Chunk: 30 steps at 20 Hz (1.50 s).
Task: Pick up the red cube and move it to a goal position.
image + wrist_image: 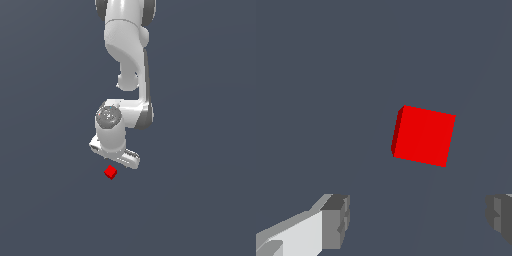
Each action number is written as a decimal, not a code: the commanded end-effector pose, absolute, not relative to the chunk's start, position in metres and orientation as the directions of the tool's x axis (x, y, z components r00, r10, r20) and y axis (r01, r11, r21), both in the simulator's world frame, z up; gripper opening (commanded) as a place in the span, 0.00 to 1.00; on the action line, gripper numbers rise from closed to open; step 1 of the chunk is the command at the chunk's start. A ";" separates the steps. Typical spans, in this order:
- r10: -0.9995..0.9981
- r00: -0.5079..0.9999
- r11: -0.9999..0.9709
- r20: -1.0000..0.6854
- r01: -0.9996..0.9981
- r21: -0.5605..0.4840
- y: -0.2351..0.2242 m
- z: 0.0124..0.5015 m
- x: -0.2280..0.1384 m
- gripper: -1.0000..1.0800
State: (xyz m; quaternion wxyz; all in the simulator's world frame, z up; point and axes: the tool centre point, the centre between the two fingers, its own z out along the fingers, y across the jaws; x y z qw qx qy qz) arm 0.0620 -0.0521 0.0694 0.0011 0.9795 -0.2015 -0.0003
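Two grey fingertips [336, 222] stood nearest the wrist camera, one at each lower corner of that view, with a wide gap of bare surface between them; the fingers were spread and gripped nothing. One finger showed its white body and grey pad in full, while the other [501, 216] was cut off by the frame edge, so only part of its pad could be seen. The gripper [418, 220] was thus released.

Beyond the fingertips, and apart from both of them, lay the red cube [423, 135]. It sat ahead of the gap rather than inside it, closer to the line of the cut-off finger than to the fully shown one, and no pad touched it. Its faces were turned slightly askew to the line joining the two fingers. One broad face was brightly lit and a narrow side face was darker.

Seen from the exterior camera, the gripper [116, 156] hung at the end of the white arm [127, 45], which reached down from the upper edge of the frame. The red cube [110, 172] rested on the plain dark grey ground [200, 200] just beside the gripper's lower edge. Whether the gripper stood directly above the cube or a little off to one side could not be told from that view.
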 end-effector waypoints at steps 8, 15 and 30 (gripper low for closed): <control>-0.532 0.847 -0.847 0.000 -0.532 0.001 -0.071 0.030 0.088 0.96; -0.566 0.824 -0.824 0.000 -0.566 0.000 -0.077 0.020 0.094 0.96; -0.568 0.823 -0.823 0.000 -0.568 0.000 -0.077 0.021 0.094 0.00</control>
